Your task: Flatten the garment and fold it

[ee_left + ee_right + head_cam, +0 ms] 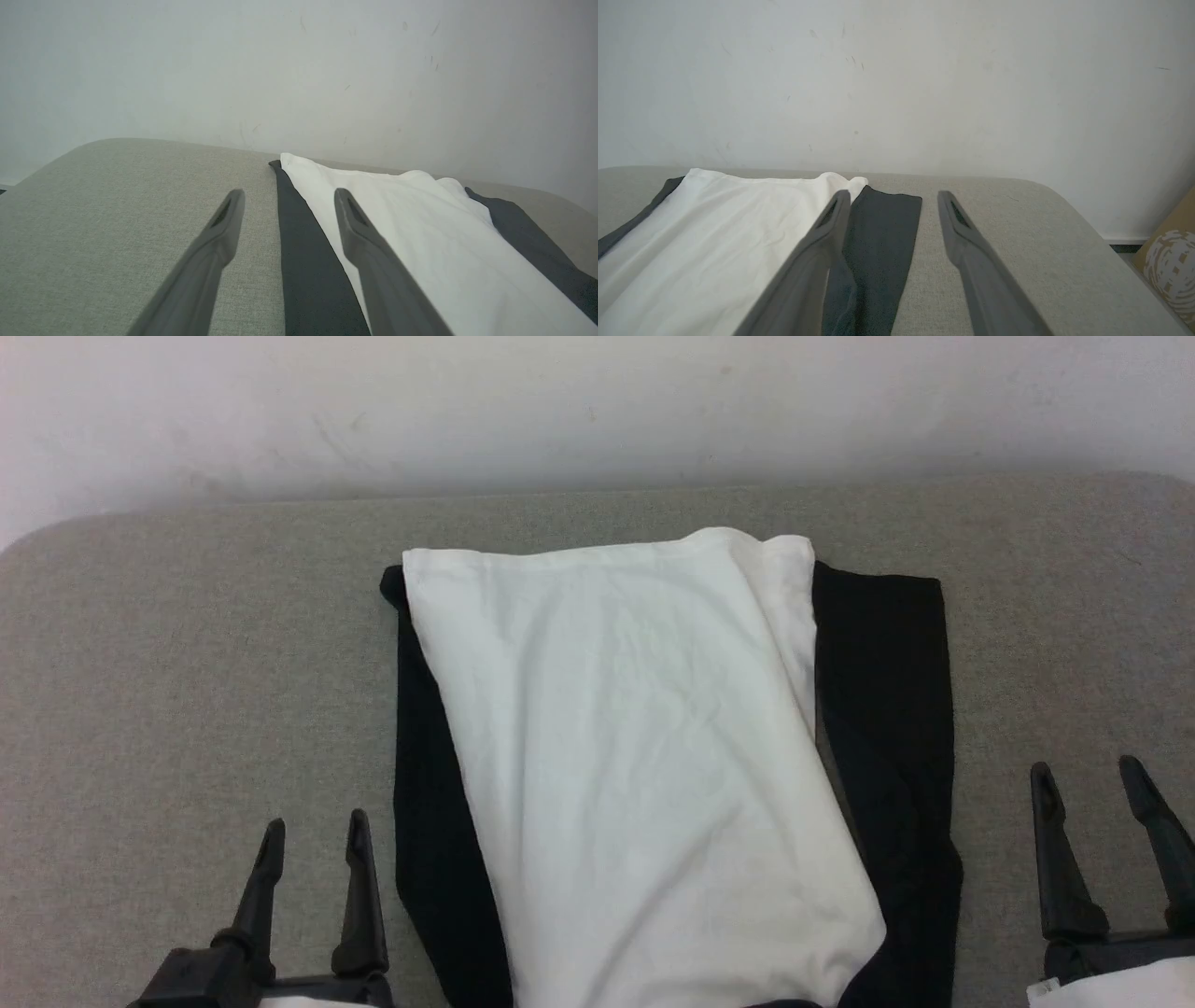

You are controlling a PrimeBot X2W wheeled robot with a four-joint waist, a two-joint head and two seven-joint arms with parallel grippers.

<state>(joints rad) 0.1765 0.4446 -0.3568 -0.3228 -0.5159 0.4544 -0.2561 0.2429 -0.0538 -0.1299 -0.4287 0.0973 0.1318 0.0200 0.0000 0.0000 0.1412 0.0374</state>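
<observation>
On the grey surface [187, 663] against a pale wall [597, 411], the garment [635, 756] lies lengthwise toward that wall, between the left end effector [316, 821] and right end effector [1086, 766], both released and empty, the left slightly nearer its black edge.

Under and ahead of your left fingers [359, 896] you see a grey woven padded surface [187, 663] with rounded corners. Beyond the fingertips stands a scuffed white wall [597, 411]. Far right of your right fingers [971, 261] is brown cardboard [1169, 266] with a pale swirl print.
</observation>
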